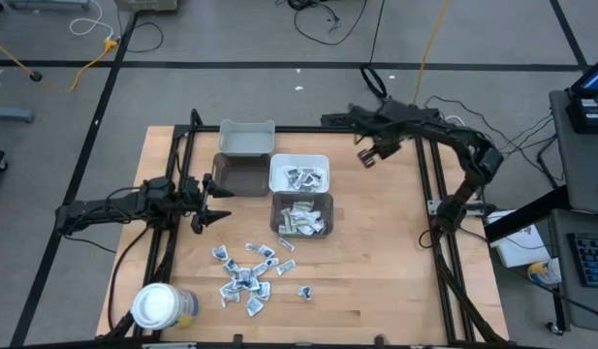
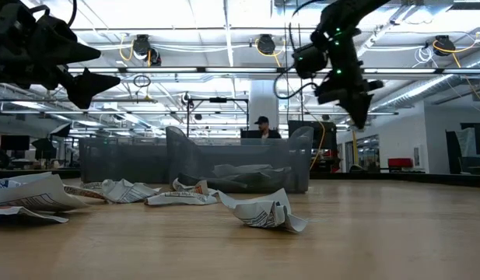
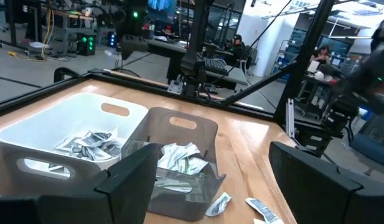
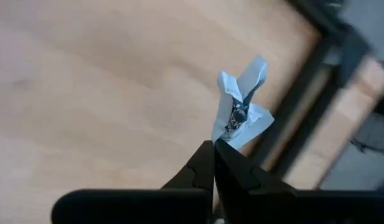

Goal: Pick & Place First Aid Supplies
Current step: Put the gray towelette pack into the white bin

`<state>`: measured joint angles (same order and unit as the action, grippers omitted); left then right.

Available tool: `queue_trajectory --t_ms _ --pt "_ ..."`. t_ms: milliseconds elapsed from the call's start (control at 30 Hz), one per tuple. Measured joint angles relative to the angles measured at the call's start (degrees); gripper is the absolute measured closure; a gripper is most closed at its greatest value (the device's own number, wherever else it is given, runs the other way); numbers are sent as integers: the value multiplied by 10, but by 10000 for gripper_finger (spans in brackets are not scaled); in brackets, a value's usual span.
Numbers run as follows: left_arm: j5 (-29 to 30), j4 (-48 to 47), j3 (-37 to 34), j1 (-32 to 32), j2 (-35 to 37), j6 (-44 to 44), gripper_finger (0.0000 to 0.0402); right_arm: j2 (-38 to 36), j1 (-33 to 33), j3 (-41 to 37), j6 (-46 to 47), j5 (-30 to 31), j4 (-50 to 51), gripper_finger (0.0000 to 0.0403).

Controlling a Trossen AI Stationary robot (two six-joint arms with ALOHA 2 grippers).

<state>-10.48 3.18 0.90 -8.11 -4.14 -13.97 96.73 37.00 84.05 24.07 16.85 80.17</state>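
Item: first aid packets [image 1: 248, 274], small flat paper sachets, white w/ dark print, lying in a loose scatter on the desk [image 1: 376, 262] near its front edge, just beside the white-lidded jar [image 1: 155, 306]; more are sitting in the white bin [image 1: 299, 173] and the grey bin [image 1: 300, 215]; a further grey bin [image 1: 238, 176] and a pale bin [image 1: 246, 139] look empty from above. Handling, judged: very light, thin, soft, crumpling readily, not fragile; prob. sliding on the wood if nudged, so pinching a raised corner or creased edge is looking better than pressing on a flat face, and one at a time where they overlap. One crumpled packet [image 4: 240, 112] is being held aloft by the right gripper [image 4: 214, 144], fingers clenched tight on its lower edge, over bare desk toward the far right corner, well apart from the bins. Left gripper [image 1: 209, 206] is hanging released, fingers spread wide, nothing between them, above the desk's left side just beside the grey bins, between them and the scatter. Risk, judged: the thin edge grip may be letting the packet twist or slip during travel.
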Motion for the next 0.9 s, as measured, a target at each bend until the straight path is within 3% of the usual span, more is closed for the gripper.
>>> queue_trajectory --t_ms 200,500,767,900 --pt "0 0 0 0 0 0 91 59 -80 53 -43 -20 -34 403" --pt "0 0 0 0 0 0 91 171 -170 268 -176 -41 -33 403" --pt "0 0 0 0 0 0 91 250 -209 414 -246 -111 -25 403" --pt "0 0 0 0 0 0 91 264 -212 429 -250 -114 -38 403"
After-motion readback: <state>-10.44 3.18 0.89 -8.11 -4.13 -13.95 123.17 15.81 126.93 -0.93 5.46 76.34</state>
